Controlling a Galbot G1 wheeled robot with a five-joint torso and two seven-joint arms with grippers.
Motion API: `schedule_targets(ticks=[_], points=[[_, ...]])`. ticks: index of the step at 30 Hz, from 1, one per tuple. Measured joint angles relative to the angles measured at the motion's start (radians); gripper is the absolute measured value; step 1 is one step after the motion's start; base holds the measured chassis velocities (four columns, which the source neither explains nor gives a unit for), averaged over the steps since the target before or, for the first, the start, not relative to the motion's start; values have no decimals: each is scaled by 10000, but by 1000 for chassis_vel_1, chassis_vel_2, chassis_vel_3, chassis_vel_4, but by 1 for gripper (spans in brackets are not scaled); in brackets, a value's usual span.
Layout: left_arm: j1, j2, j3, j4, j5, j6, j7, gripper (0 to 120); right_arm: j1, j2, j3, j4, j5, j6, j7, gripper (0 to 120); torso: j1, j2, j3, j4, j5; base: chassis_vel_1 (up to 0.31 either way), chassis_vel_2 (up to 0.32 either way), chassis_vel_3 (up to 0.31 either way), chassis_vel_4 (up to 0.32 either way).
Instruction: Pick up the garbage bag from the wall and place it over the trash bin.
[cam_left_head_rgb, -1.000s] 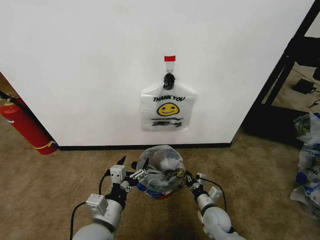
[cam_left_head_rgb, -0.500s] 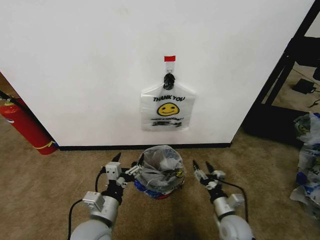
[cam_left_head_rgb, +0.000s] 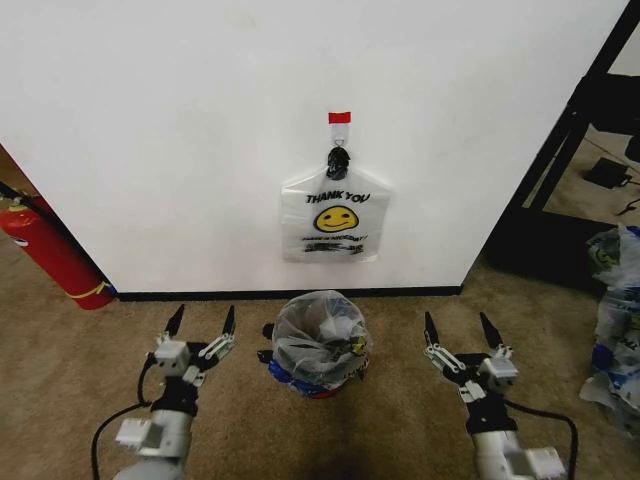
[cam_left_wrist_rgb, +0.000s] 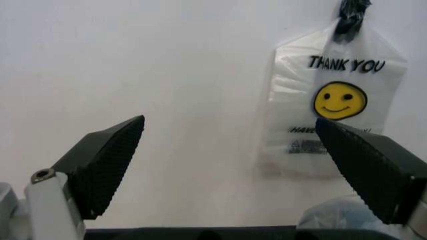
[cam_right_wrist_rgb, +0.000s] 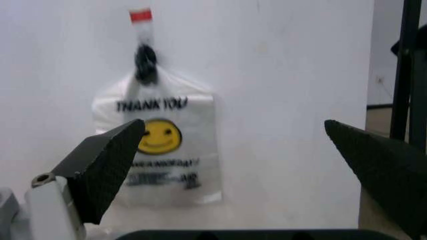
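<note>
The garbage bag (cam_left_head_rgb: 320, 335), thin translucent plastic with blue patches low on its side, is draped over the trash bin (cam_left_head_rgb: 322, 393), whose red base shows beneath it. My left gripper (cam_left_head_rgb: 204, 315) stands open left of the bin, and my right gripper (cam_left_head_rgb: 456, 320) stands open to its right. Both are apart from the bag and hold nothing. A similar smiley "THANK YOU" bag (cam_left_head_rgb: 335, 215) hangs on the white wall (cam_left_head_rgb: 180, 130) from a red-taped hook (cam_left_head_rgb: 340, 118). The left wrist view frames this hanging bag (cam_left_wrist_rgb: 333, 110) beside my open left gripper (cam_left_wrist_rgb: 229, 120). In the right wrist view the same hanging bag (cam_right_wrist_rgb: 160, 155) sits behind my open right gripper (cam_right_wrist_rgb: 233, 122).
A red fire extinguisher (cam_left_head_rgb: 50, 250) leans at the wall's left end. A black frame (cam_left_head_rgb: 590, 130) stands at the right, with more plastic bags (cam_left_head_rgb: 615, 320) on the carpet below it. A black baseboard (cam_left_head_rgb: 290, 294) runs just behind the bin.
Both grippers were at the bin's rim on the bag a second ago. The right one has opened wide, and both have drawn outward to either side.
</note>
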Motion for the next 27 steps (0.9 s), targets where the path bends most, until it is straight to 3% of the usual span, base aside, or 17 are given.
schedule_targets(ticks=[7,15,27], points=[[377,-358,-80,-83,515,-361,-17,100,-474,249,-53,658,-331,150,-25,100,0,0,0,1,0,0,0,0,0],[166,-619,139,-5,723,-405,-158,100,-439,743,63,411,-546,147,-27,100,0,0,2,0,1,0,0,0,0],[315,-488,244,-190,819,-218,-113,100,-508,1325,-126,739,-1327,250,-6,100,0,0,2,0,1,0,0,0,0]])
